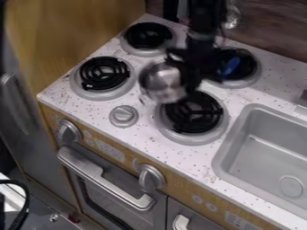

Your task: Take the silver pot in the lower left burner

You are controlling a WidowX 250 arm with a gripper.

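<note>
Camera view: We see the silver pot (163, 84) over the middle of the white stovetop (64, 92), beside the black gripper (189, 74) of the arm that hangs in from the back edge. The pot lies on the gripper's side toward the stovetop's left edge, partly in front of the front-right burner (192, 112). We cannot tell whether the gripper is wide, narrow or holding the pot, nor whether the pot touches the surface; its long axis is equally unclear to us.

We take the front-left burner (103, 77), near the stovetop's front-left corner, as the task's goal; its coil is bare. Gripper, pot and burner stand in a rough row toward the left edge, so we judge that the coming move is a short sideways carry, pot leading, once the grip is sure. The control knob (123, 116) sits just off that path, toward the front edge, and we would keep a low-hanging pot clear of it.
</note>
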